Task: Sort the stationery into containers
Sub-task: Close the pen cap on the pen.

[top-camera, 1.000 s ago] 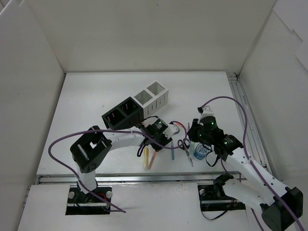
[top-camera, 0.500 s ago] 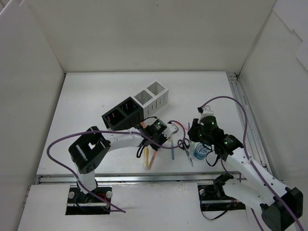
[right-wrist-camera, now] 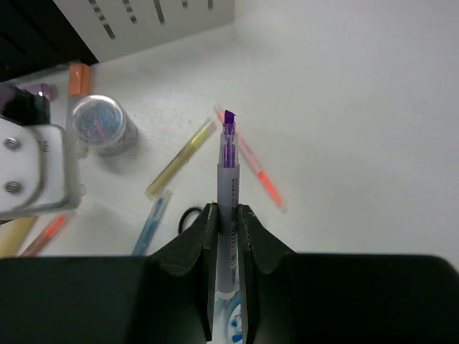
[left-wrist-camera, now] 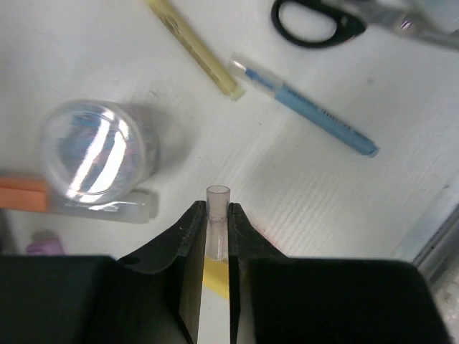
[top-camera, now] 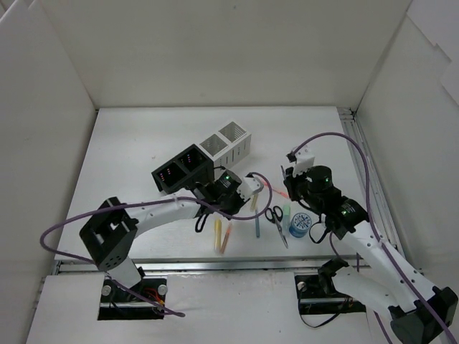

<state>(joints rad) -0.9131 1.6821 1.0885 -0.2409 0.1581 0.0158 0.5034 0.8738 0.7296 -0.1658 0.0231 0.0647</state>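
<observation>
My left gripper [left-wrist-camera: 217, 213] is shut on a small clear cap [left-wrist-camera: 217, 204], held above the table. It is near the organiser's black compartments [top-camera: 179, 170] in the top view [top-camera: 248, 191]. My right gripper [right-wrist-camera: 228, 215] is shut on a purple marker [right-wrist-camera: 228, 168], its tip pointing away, above the blue tape roll [top-camera: 299, 224]. The round tub [left-wrist-camera: 97, 147], a yellow marker [left-wrist-camera: 193, 46], a blue pen [left-wrist-camera: 308, 107] and the black-handled scissors [left-wrist-camera: 315, 21] lie on the table. White compartments [top-camera: 228, 141] stand behind the black ones.
A yellow pen [top-camera: 217, 234] and an orange pen [top-camera: 227, 236] lie near the front edge. A pink pen [right-wrist-camera: 252, 161] lies right of the yellow marker. A pale green eraser [top-camera: 285, 213] sits beside the scissors [top-camera: 276, 218]. An orange item [left-wrist-camera: 21, 193] lies next to the tub.
My left gripper has risen, lifting a clear cap. My right gripper has risen and moved back with the purple marker, uncovering the eraser and tape roll.
</observation>
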